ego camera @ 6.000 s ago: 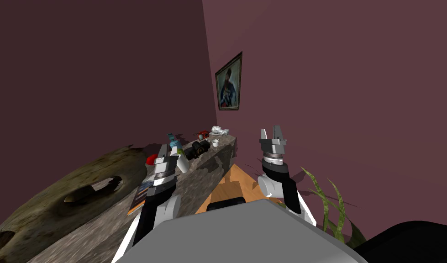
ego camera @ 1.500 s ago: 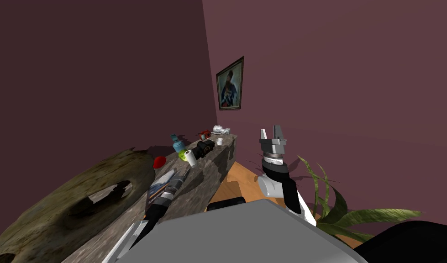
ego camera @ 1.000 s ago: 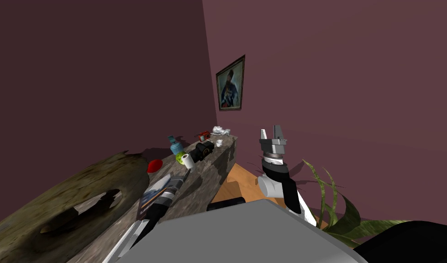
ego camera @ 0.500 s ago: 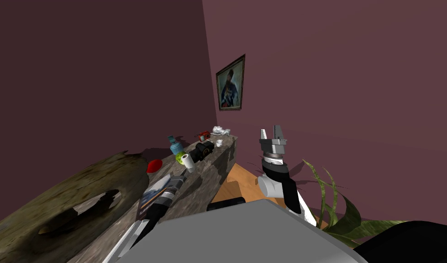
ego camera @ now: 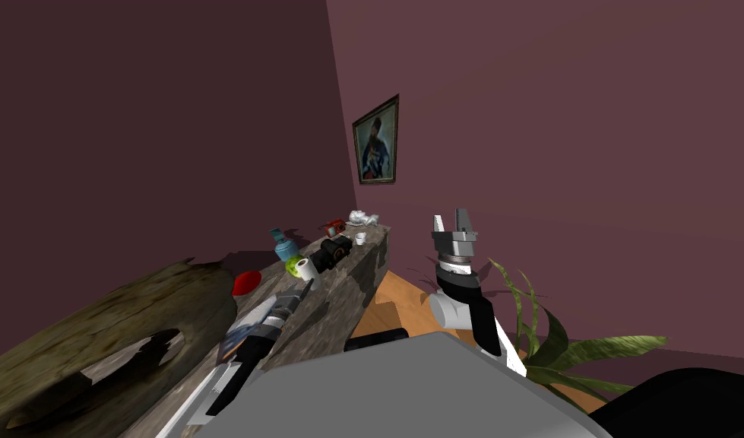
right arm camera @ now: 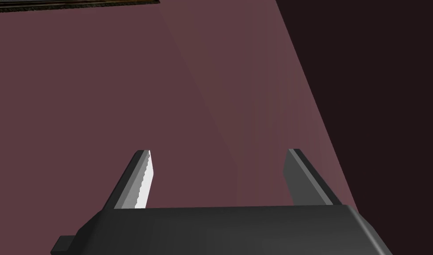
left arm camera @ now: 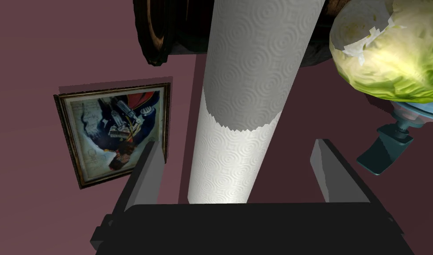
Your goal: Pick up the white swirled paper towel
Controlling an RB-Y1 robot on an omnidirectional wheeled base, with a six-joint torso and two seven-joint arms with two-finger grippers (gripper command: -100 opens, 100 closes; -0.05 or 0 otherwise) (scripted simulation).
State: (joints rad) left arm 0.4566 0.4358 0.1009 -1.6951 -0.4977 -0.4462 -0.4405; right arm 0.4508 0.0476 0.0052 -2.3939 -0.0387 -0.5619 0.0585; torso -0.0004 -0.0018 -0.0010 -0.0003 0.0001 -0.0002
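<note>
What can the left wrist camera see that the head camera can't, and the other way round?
Left wrist view: the swirl pattern pressed into the paper towel roll, which stands ahead of the fingers of the open left gripper, untouched by them. Head view: the mottled counter, a red thing, the leafy plant and the raised, open right gripper. Both: the roll, the green cabbage, the blue bottle and the framed picture.
</note>
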